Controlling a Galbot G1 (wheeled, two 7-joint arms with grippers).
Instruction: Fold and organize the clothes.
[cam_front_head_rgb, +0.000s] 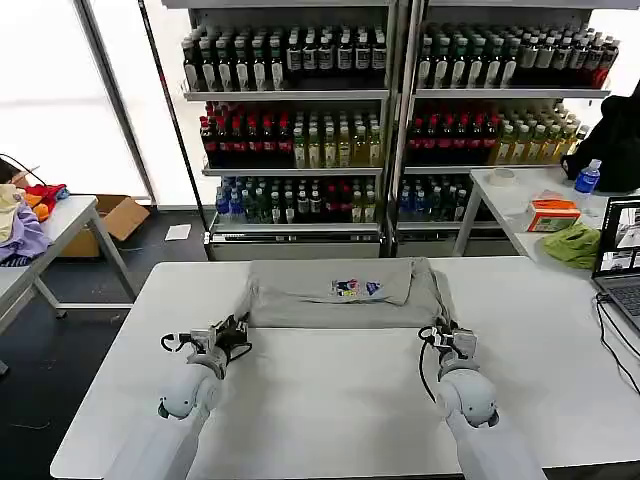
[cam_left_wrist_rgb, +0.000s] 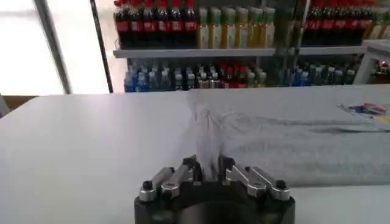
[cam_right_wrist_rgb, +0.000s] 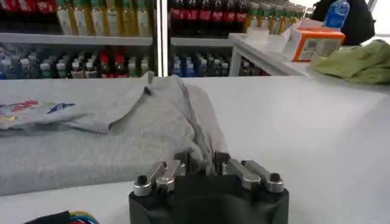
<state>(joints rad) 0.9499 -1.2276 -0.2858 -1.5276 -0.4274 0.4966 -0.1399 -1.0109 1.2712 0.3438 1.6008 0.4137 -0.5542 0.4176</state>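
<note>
T-shirt (cam_front_head_rgb: 345, 294), light grey soft cotton with a small multicoloured chest print, lies folded into a wide band at 12 o'clock on the smooth white table (cam_front_head_rgb: 340, 390); shelves of drink bottles (cam_front_head_rgb: 290, 60) fill the room behind, labels too small to read. Left wrist view: left gripper (cam_left_wrist_rgb: 208, 172) has its fingers pinched on the shirt's near corner. Right wrist view: right gripper (cam_right_wrist_rgb: 200, 165) fingers clamp the rumpled opposite corner, with a lime-green cloth (cam_right_wrist_rgb: 359, 61) on the side table.
</note>
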